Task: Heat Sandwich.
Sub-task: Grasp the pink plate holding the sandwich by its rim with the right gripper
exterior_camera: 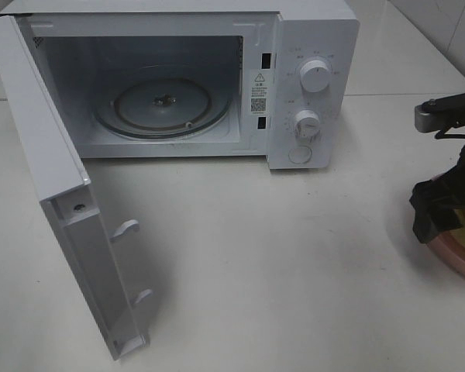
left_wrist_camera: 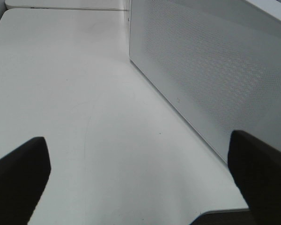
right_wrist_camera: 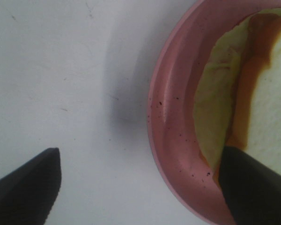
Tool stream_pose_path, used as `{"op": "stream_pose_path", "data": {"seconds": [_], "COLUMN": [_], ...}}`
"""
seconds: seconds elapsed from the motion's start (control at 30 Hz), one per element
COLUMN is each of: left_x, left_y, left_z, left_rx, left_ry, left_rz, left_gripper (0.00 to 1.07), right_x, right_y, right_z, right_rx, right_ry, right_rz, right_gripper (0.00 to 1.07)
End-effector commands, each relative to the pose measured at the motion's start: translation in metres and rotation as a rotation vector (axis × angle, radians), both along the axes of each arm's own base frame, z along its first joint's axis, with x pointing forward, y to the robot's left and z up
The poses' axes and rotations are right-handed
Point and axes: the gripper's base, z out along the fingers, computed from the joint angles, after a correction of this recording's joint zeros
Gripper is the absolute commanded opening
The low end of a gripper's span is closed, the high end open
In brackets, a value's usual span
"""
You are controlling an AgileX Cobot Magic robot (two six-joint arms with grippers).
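I see the sandwich (right_wrist_camera: 253,93) best in my right wrist view. It has thick white bread, a tan-brown crust along the edge and a pale yellow-green filling layer poking out on the side facing the rim. It lies on a round pink plate (right_wrist_camera: 173,117), and the plate sits on the white table (exterior_camera: 294,271) at the far right of the overhead view, well apart from the microwave (exterior_camera: 314,77).

My right gripper (right_wrist_camera: 140,154) hangs over the plate's rim with its jaws spread wide and nothing between them. One dark finger (right_wrist_camera: 253,187) covers the edge of the sandwich, though I cannot tell whether it touches. The other finger (right_wrist_camera: 23,187) is over bare table outside the plate.

The microwave door (exterior_camera: 62,194) is swung fully open, showing the glass turntable (exterior_camera: 163,101) inside.

My left gripper (left_wrist_camera: 140,173) is also spread wide and holds nothing. It is above the table, beside a white dotted panel (left_wrist_camera: 210,70) of the microwave.
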Motion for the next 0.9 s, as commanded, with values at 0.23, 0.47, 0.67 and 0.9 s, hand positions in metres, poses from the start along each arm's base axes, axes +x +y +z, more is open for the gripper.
{"op": "stream_pose_path", "data": {"seconds": [0.23,0.47,0.67,0.9], "left_x": [-0.002,-0.002,-0.002,-0.002], "left_y": [0.000,0.000,0.000,0.000], "left_z": [-0.001,-0.001,-0.001,-0.001], "left_rx": [-0.006,-0.006,-0.006,-0.006], "left_ry": [-0.019,-0.019,-0.019,-0.019], "left_rz": [0.004,0.004,0.004,0.004], "left_gripper": [0.98,0.98,0.98,0.98], "right_x": [0.010,0.015,0.018,0.023], "right_y": [0.000,0.001,0.001,0.002], "right_z": [-0.020,-0.035,-0.046,-0.065], "right_rx": [-0.004,-0.002,-0.002,-0.002], "right_ry": [0.027,0.043,0.060,0.084], "right_rz": [-0.017,-0.018,-0.016,-0.015], "right_gripper": [0.84,0.83,0.83,0.81]}}
